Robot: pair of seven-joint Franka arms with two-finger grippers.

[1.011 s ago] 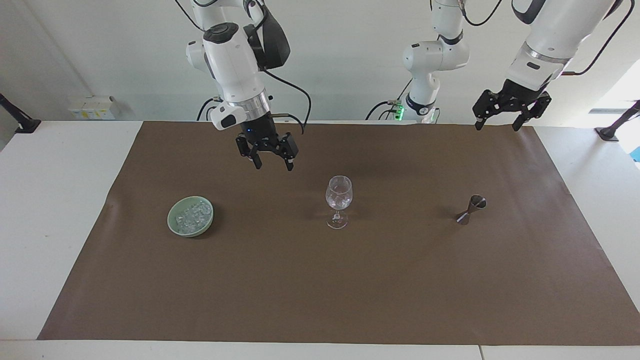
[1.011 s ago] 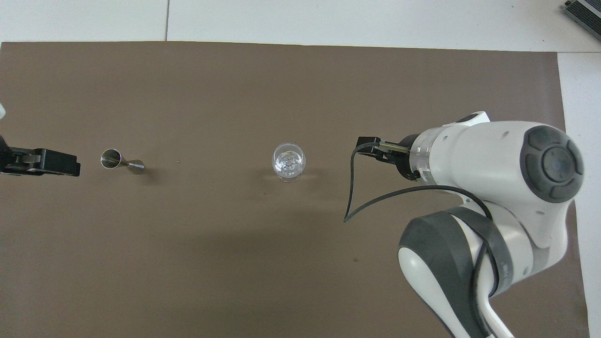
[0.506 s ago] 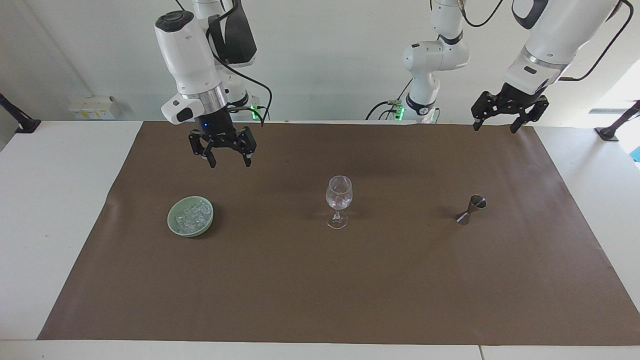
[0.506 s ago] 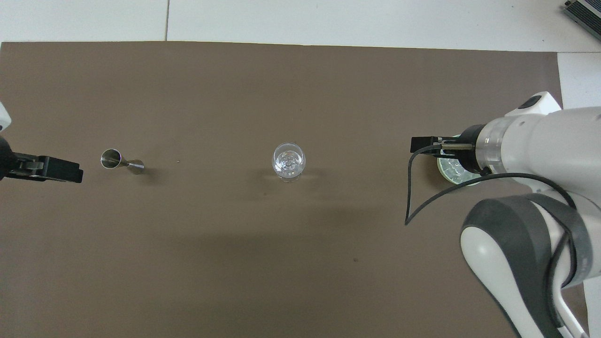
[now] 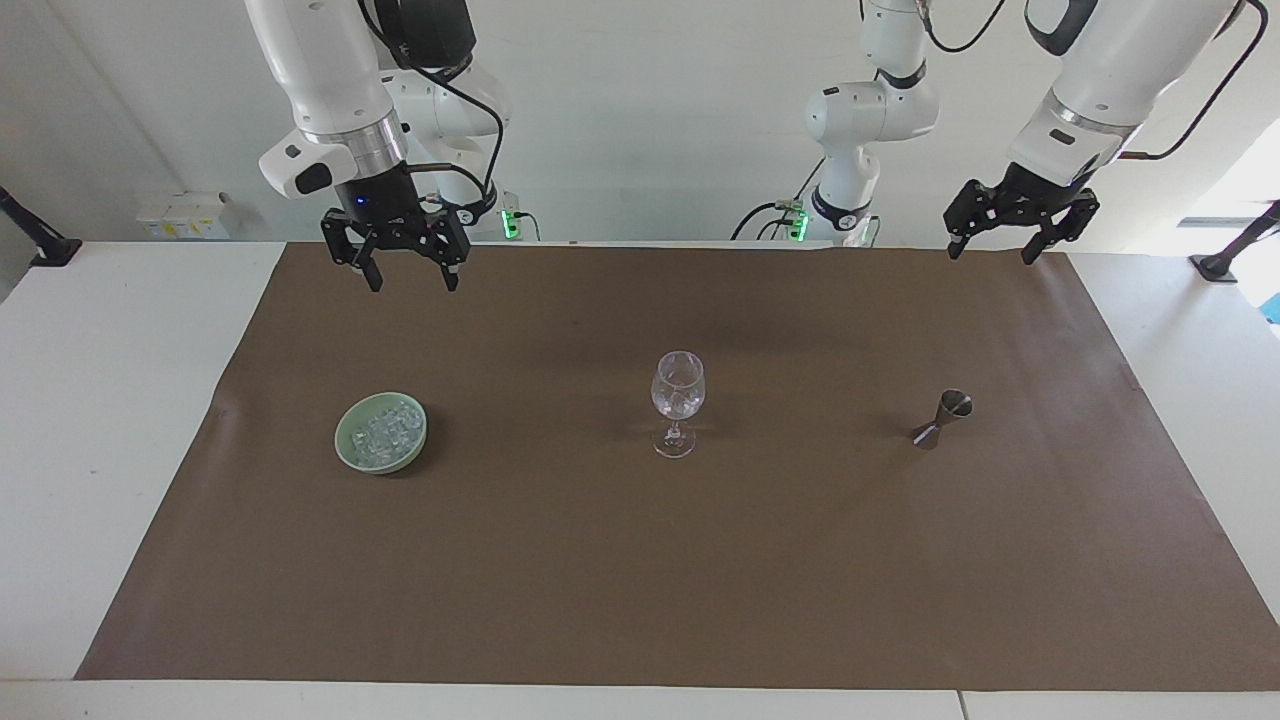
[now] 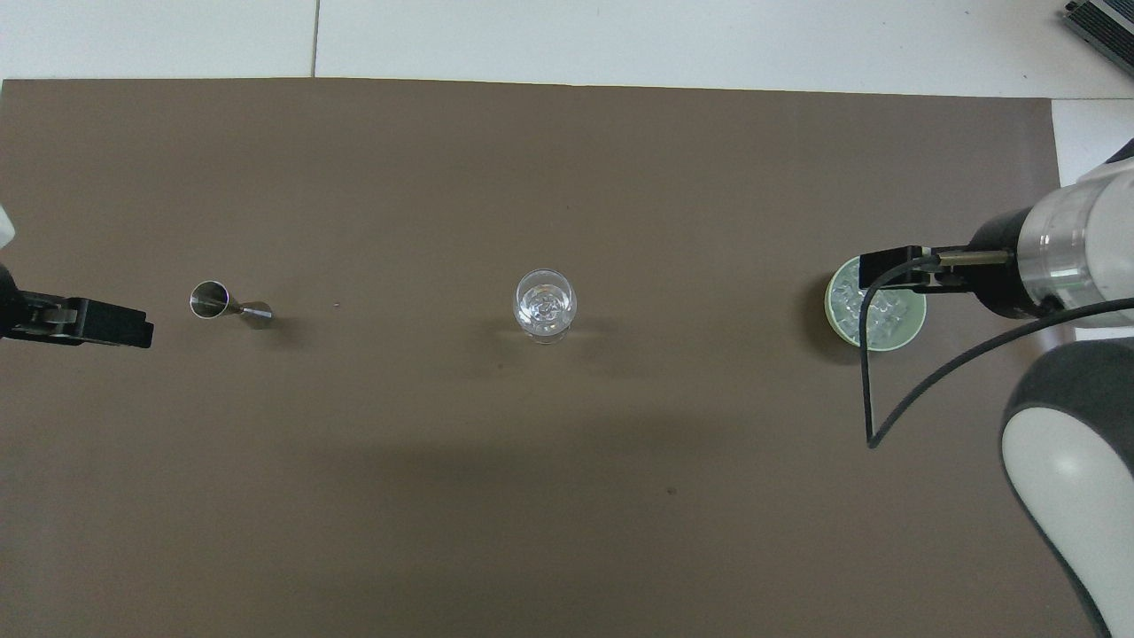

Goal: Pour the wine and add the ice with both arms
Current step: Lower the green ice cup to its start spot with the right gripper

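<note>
A white table (image 5: 110, 420) is covered over most of its top by a large brown paper sheet (image 5: 640, 580), its edges slightly lifted at the ends. A seam (image 6: 316, 40) is seen running across the bare white surface where the sheet stops. A plain white wall (image 5: 660, 110) closes the scene above the table. A small white box is set against that wall, and black clamp-like stands (image 5: 35, 235) are fixed at both table ends (the second (image 5: 1235, 245) at the brighter end). Strong daylight (image 5: 1240, 185) is admitted there, as from a window.
</note>
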